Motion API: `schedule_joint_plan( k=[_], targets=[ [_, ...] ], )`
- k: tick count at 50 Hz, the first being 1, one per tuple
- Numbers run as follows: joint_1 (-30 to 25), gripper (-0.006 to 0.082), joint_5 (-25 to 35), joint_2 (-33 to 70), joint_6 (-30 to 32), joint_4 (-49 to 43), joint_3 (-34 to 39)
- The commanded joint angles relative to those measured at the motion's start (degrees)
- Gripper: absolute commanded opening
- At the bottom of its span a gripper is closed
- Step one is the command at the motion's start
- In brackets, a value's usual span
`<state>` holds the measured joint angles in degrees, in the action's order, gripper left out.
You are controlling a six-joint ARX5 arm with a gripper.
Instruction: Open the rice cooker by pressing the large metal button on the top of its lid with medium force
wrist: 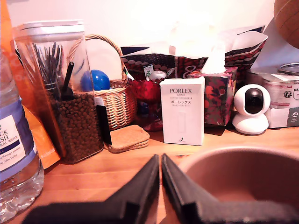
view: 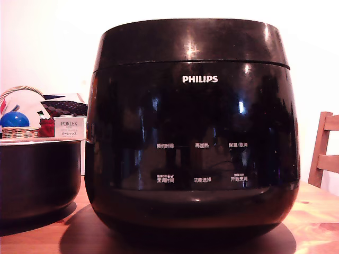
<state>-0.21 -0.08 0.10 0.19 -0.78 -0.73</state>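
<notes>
Rice cooker [view: 190, 132], lid [view: 190, 42] down (1 seam line), gripper [wrist: 160, 163] fingers clenched together, empty.

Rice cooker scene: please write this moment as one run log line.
rice cooker: upright on table | lid: closed | claw: shut, empty, away from cooker | button: not visible

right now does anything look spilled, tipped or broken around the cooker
Nothing stands out. The rice cooker sits upright on the table with its lid shut, and the gripper is closed on nothing.
</notes>
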Motion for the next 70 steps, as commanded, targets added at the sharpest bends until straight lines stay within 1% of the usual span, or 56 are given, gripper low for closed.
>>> schedule_joint_plan(
  k=[1, 2, 3, 5, 6, 9, 10, 12, 13, 15, 16, 17, 18, 19, 20, 21, 22, 23, 24, 25, 26, 27, 28, 29, 30, 31, 33, 34, 36, 37, 45, 49, 58, 59, 61, 62, 64, 65, 66, 68, 69, 70],
  targets=[
    [2.4, -0.0023, 6.0, -0.2, -3.2, 3.0, 0.6],
    [2.4, -0.0023, 6.1, -0.2, -3.2, 3.0, 0.6],
    [2.4, -0.0023, 6.1, -0.2, -4.7, 3.0, 0.6],
    [2.4, -0.0023, 6.2, -0.2, -4.9, 3.3, 0.6],
    [2.4, -0.0023, 6.6, -0.2, -6.2, 3.5, 0.6],
    [2.4, -0.0023, 7.3, -0.2, -6.5, 4.4, 0.6],
    [2.4, -0.0023, 7.5, -0.2, -8.0, 4.7, 0.6],
    [2.4, -0.0023, 8.3, -0.2, -8.0, 5.4, 0.6],
    [2.4, -0.0023, 9.1, -0.2, -10.7, 5.9, 0.6],
    [2.4, -0.0023, 9.6, -0.2, -11.6, 7.1, 0.5],
    [2.4, -0.0023, 11.2, -0.2, -11.6, 7.7, 0.5],
    [2.4, -0.0023, 12.2, -0.2, -17.0, 8.4, 0.3],
    [2.3, -0.0023, 12.8, -0.2, -17.0, 8.8, 0.1],
    [2.3, -0.0023, 14.7, -0.2, -17.0, 9.1, -0.2],
    [2.2, -0.0023, 16.1, -0.2, -21.4, 9.4, -0.4],
    [2.1, -0.0023, 17.4, -0.2, -22.1, 9.7, -0.7],
    [2.0, -0.0023, 17.4, -0.2, -22.1, 9.9, -1.0],
    [1.8, -0.0023, 20.0, -0.2, -22.1, 9.9, -1.4],
    [1.6, -0.0023, 21.7, -0.2, -25.9, 10.0, -1.8],
    [1.4, -0.0023, 22.3, -0.2, -25.9, 10.0, -2.2],
    [1.2, -0.0023, 24.6, -0.2, -25.9, 10.0, -2.6],
    [1.0, -0.0023, 26.5, -0.2, -28.1, 9.9, -3.0],
    [0.8, -0.0023, 28.2, -0.2, -28.5, 9.7, -3.5],
    [0.5, -0.0023, 28.2, -0.1, -28.5, 9.4, -4.0],
    [0.3, -0.0023, 31.5, -0.1, -28.5, 8.9, -4.5],
    [0.1, -0.0023, 32.8, 0.0, -30.1, 8.2, -5.1],
    [-0.4, -0.0023, 33.1, 0.3, -30.1, 7.0, -6.2],
    [-0.6, -0.0023, 36.2, 0.6, -30.3, 6.5, -6.7],
    [-1.1, -0.0023, 37.2, 1.3, -30.2, 5.8, -7.6],
    [-1.3, -0.0023, 40.0, 1.6, -30.2, 5.0, -8.1],
    [-3.6, -0.0023, 47.8, 7.7, -30.2, 3.2, -11.6],
    [-5.0, -0.0023, 49.9, 12.0, -30.1, 3.2, -13.5],
    [-9.3, -0.0023, 51.1, 22.9, -29.4, 3.2, -18.9],
    [-9.9, -0.0023, 51.1, 24.1, -26.8, 3.2, -19.5],
    [-11.2, -0.0023, 51.1, 26.4, -26.5, 3.2, -20.8],
    [-11.8, -0.0023, 51.1, 27.4, -23.7, 3.2, -21.5],
    [-13.5, -0.0023, 51.1, 30.2, -22.5, 3.3, -22.9],
    [-14.2, -0.0023, 51.0, 31.4, -20.0, 3.5, -23.5],
    [-15.1, -0.0023, 50.9, 32.9, -18.9, 3.7, -24.2],
    [-16.7, -0.0023, 50.4, 35.3, -18.9, 3.8, -25.6],
    [-17.6, -0.0023, 50.0, 36.6, -14.9, 3.8, -26.3],
    [-18.5, -0.0023, 49.7, 37.9, -14.9, 3.9, -26.9]
  ],
)
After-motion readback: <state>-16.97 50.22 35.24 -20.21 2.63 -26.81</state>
